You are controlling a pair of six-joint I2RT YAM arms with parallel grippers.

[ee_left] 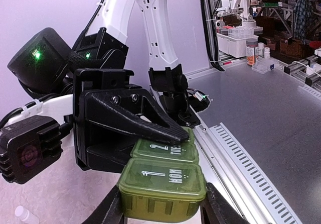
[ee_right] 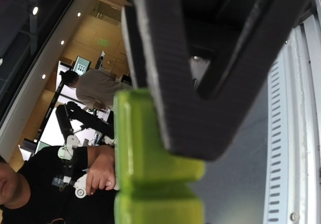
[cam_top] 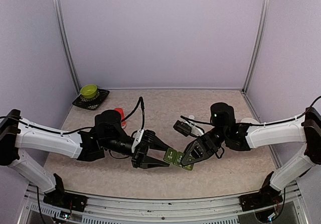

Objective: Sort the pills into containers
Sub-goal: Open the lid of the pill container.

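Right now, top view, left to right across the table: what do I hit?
In order: bowl → red bottle → left gripper → containers → right gripper.

Arm links [cam_top: 47, 138]: white tubular shells on both arms.
Joints [cam_top: 108, 123]: rounded black housings; green light [cam_top: 214, 116] on the right one.
Left gripper [cam_top: 166, 157]: black, long wedge-shaped fingers, white collar.
Right gripper [cam_top: 184, 162]: black, angular; two screw heads [ee_left: 116, 99].
Cables [cam_top: 138, 108]: thin, black.
Bases [cam_top: 65, 199]: black blocks, near edge.
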